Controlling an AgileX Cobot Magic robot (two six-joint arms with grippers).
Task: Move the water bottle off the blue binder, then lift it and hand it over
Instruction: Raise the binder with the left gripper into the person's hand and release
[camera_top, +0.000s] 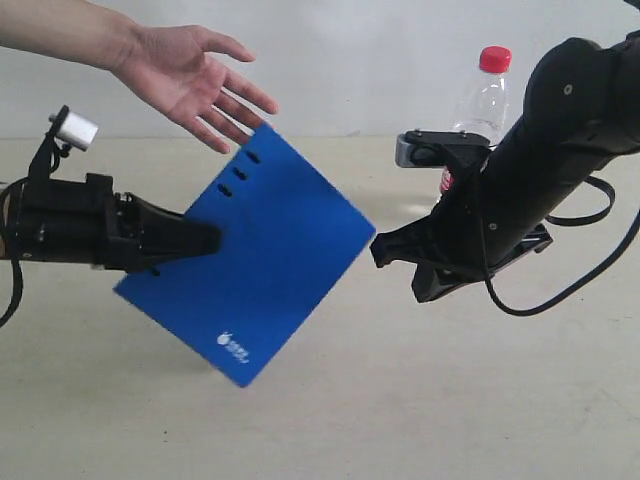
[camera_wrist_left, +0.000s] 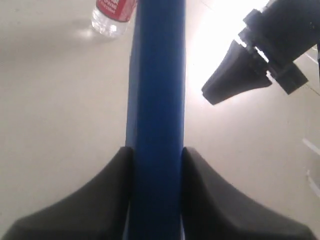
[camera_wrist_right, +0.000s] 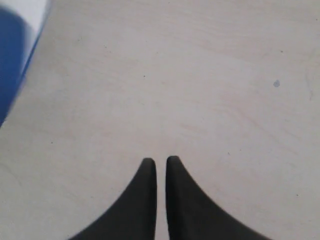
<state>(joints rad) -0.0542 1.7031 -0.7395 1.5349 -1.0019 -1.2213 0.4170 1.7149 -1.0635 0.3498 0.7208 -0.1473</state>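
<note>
Two arms up: left gripper (camera_top: 210, 240) clamps the binder (camera_top: 275, 265), tilted clear of the table (camera_top: 420, 410), just under an open hand (camera_top: 190, 75). Right gripper (camera_top: 380, 250) is closed, empty, beside it. Bottle (camera_top: 485, 100) stands behind on the table. Handover step, I'd say; next, raise the binder to that palm.

Your left gripper (camera_top: 208, 240) lay level, fingers (camera_wrist_left: 112, 175) clamped on the edge of the blue binder (camera_top: 275, 250); your right gripper (camera_wrist_right: 160, 162) pointed steeply down, fingers pressed together, empty.
</note>
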